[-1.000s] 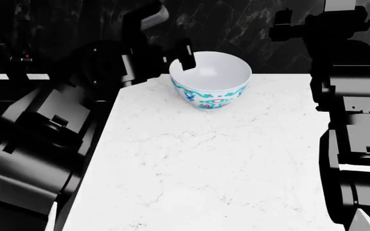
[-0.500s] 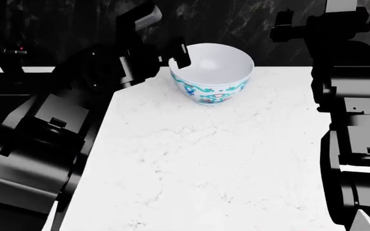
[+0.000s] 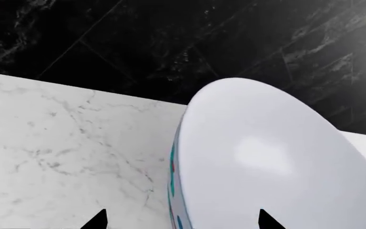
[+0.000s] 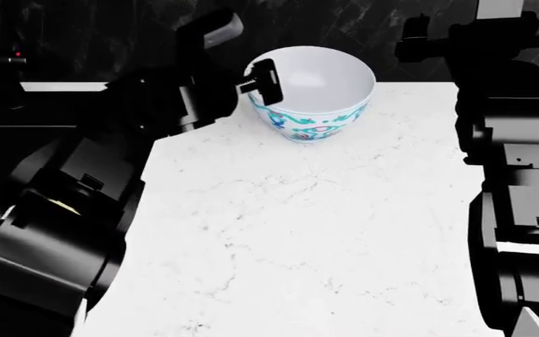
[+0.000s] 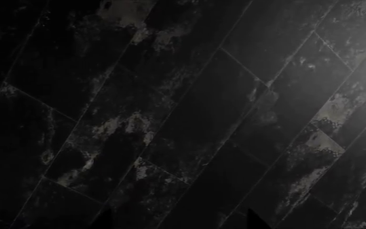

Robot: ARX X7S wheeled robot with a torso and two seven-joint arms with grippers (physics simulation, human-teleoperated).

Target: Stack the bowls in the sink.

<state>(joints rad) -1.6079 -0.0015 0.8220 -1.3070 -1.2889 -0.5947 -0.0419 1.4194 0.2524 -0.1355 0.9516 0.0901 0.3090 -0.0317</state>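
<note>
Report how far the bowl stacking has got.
Nothing looks stacked yet. The white floral bowl sits on the marble counter, outside any sink. In hand: the left gripper straddles its rim. Left: lifting it, carrying it to the sink and nesting it with the other bowl, mostly hidden by the left arm.

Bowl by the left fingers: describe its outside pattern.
Teal floral scrollwork with small red accents on the white bowl, clearest in the head view.

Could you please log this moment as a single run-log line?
left gripper: at white bowl rim, grasp unclear | bowl: on countertop | right gripper: facing dark wall, idle | stacking: not done
</note>
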